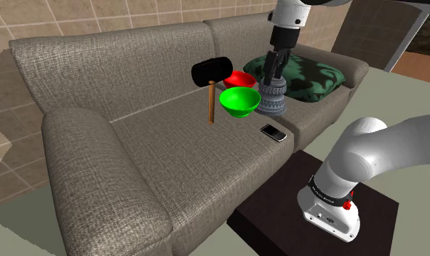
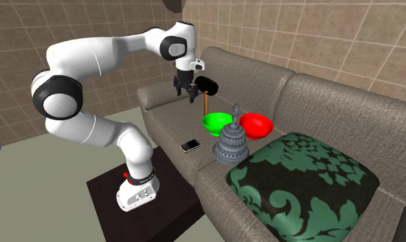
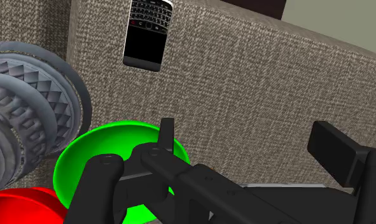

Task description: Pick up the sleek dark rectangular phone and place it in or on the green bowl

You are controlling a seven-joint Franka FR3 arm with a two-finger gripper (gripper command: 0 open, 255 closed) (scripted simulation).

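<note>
The dark rectangular phone (image 1: 273,133) (image 2: 190,145) (image 3: 148,32) lies flat on the sofa seat near its front edge, with its screen and keypad facing up. Behind it on the seat stands the green bowl (image 1: 239,101) (image 2: 215,123) (image 3: 81,167), which has nothing in it. My black gripper (image 1: 271,71) (image 2: 185,90) (image 3: 250,145) hangs well above the seat, roughly over the bowl area and apart from the phone. Its fingers (image 3: 333,149) stand open with nothing between them.
A red bowl (image 1: 240,78) (image 2: 257,124) sits just behind the green one. A black-headed hammer (image 1: 211,71) (image 2: 207,86) stands upright beside the bowls. A grey domed model (image 1: 273,96) (image 2: 231,143) (image 3: 27,108) stands next to a green patterned cushion (image 1: 308,76) (image 2: 301,175). The dark stand (image 1: 300,218) sits before the sofa.
</note>
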